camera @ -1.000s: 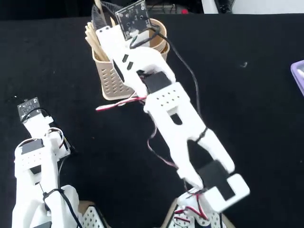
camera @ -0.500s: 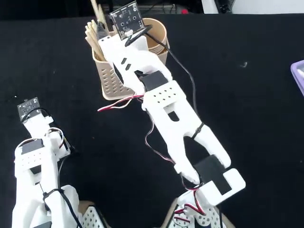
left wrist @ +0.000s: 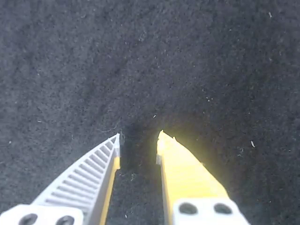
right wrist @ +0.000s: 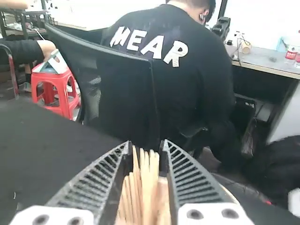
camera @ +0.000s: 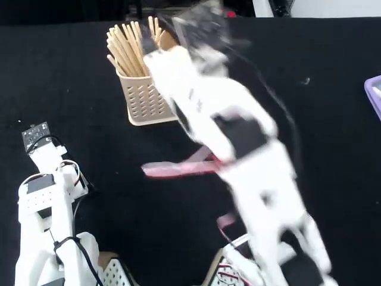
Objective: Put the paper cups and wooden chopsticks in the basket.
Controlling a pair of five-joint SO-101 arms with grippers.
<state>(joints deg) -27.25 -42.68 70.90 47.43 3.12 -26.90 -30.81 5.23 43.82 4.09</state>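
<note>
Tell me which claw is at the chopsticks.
The right claw: the wooden chopsticks in the basket show between its jaws, while the left claw hangs over bare black table.

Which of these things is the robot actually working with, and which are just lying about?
Job: basket; wooden chopsticks standing in it.
Lying about: purple object at the edge of the table; red stool in the room behind.
</note>
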